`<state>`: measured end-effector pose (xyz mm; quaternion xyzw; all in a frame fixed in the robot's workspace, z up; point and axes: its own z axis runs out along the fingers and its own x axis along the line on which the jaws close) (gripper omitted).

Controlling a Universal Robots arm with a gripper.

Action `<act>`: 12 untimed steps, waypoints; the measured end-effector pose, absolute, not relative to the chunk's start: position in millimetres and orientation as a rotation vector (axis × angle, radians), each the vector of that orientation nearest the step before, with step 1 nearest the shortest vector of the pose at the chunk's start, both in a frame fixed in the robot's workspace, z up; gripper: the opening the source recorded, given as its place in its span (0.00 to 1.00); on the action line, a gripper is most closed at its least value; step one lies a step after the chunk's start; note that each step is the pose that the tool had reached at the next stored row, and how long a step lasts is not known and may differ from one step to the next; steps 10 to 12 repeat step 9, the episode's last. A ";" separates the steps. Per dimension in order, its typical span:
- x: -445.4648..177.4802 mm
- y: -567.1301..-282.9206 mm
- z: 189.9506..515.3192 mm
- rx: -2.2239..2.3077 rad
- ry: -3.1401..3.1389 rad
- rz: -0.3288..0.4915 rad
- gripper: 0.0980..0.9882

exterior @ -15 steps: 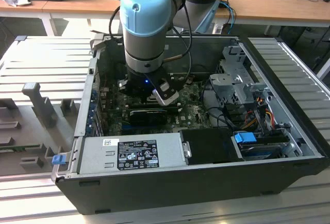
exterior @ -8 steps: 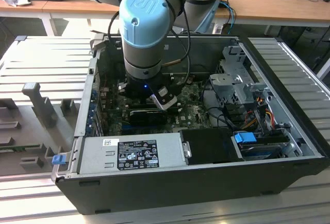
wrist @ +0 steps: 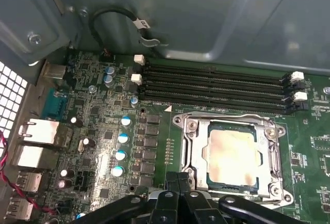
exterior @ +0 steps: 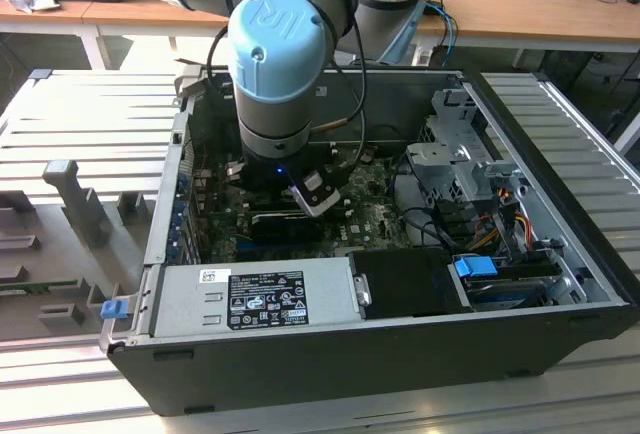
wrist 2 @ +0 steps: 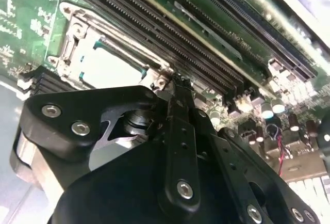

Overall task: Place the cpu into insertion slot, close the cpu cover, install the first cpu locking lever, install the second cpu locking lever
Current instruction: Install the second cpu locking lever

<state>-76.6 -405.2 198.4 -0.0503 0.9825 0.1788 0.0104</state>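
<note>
The black multi-link gripper (wrist: 178, 180) is seen w/ its fingers brought together and nothing clamped between them, tips just beside the near edge of the square dark-framed insertion slot (wrist: 233, 158) on the green motherboard (wrist: 103, 131). The small flat silvery-grey cpu (wrist: 232, 154) is already seated inside that slot, and the thin silvery metal cpu cover (wrist: 270, 154) w/ its large window appears laid down around it. Whether the locking levers are latched can't be told.

Risk, as judged: w/ the tips so close to the slot's frame, a sideways slip could scrape the cover or the long black memory slots (wrist: 216, 87) just beyond the slot; an unlatched cover could spring up.

Containers: the open dark-grey computer case (exterior: 330, 364) is seen holding the motherboard, a grey power-supply box (exterior: 255, 297) and a metal drive cage (exterior: 460, 159) beyond the slot.
</note>
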 end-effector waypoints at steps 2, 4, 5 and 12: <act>-76.7 -405.2 211.9 -0.157 3.067 0.558 0.01; -76.7 -405.1 219.8 -0.157 3.066 0.558 0.01; -76.7 -405.1 222.6 -0.157 3.067 0.558 0.01; -76.7 -405.1 224.2 -0.157 3.066 0.558 0.01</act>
